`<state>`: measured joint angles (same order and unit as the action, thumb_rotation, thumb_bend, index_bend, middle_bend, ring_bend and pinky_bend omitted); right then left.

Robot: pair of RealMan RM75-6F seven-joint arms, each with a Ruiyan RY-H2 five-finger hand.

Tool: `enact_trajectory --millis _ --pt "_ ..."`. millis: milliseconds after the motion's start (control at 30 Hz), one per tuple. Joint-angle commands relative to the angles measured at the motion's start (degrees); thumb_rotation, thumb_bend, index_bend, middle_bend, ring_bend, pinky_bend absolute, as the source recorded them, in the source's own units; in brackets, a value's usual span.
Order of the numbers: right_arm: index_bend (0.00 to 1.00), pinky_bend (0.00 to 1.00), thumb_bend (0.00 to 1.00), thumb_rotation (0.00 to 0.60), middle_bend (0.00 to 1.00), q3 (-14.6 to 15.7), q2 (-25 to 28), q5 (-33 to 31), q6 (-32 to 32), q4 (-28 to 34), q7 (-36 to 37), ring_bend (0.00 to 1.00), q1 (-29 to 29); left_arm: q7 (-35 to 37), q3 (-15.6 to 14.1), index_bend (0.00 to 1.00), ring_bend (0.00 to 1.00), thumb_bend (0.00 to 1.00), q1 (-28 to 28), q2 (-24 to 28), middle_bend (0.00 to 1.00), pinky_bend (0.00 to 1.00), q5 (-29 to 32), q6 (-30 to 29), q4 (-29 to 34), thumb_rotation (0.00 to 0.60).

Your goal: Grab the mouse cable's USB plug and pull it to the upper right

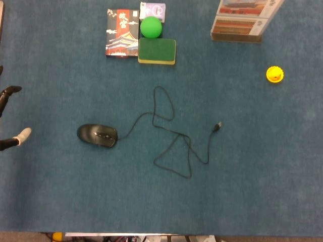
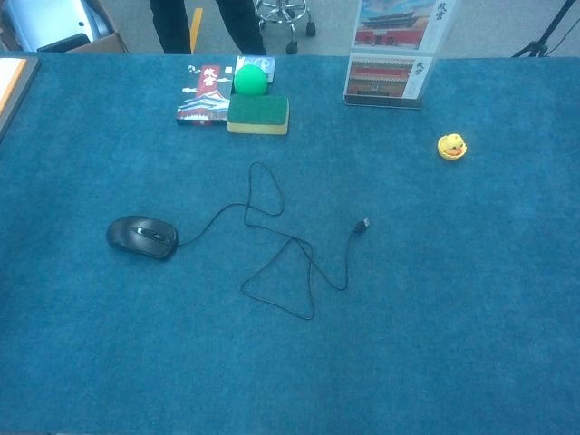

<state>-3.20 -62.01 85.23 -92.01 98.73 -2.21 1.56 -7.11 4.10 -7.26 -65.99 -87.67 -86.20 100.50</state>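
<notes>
USB plug [image 1: 218,125] untouched beside looped mouse cable [image 1: 171,136], left robot hand [image 1: 12,136] at edge, grasp state unclear, box [image 1: 122,32] with Chinese characters

**Blue Table, Grey Floor Behind**

A flat blue felt-like tabletop [image 2: 471,308] fills both views under even light. Past its far edge in the chest view lies grey floor [image 2: 326,18], with the chrome wheeled base of a swivel chair [image 2: 283,18], a standing person's dark trouser legs [image 2: 172,23], and a brown cardboard box [image 2: 91,42] at left.
</notes>
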Motion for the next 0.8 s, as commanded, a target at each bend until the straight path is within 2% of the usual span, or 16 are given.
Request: enact_trajectory --millis 33,467,800 --pt "0.38 0.04 0.09 0.6 0.1 -0.44 -0.72 0.09 1.33 -0.97 0.6 0.0 0.9 -0.03 -0.11 0.24 0.0 0.02 0.37 -0.09 0.0 0.0 0.01 -0.6 0.04 0.6" --pt "0.38 0.04 0.09 0.6 0.1 -1.27 -1.66 1.75 6.56 -1.73 0.87 0.0 4.57 -0.18 -0.87 0.24 0.0 0.02 1.44 -0.11 0.0 0.0 0.74 -1.09 -0.03 0.6" --pt "0.38 0.04 0.09 0.6 0.11 -1.49 -1.81 3.24 16.83 0.03 -0.74 0.0 11.47 0.52 -1.64 0.25 0.0 0.02 1.7 -0.09 0.0 0.0 0.0 -0.9 -1.01 0.6"
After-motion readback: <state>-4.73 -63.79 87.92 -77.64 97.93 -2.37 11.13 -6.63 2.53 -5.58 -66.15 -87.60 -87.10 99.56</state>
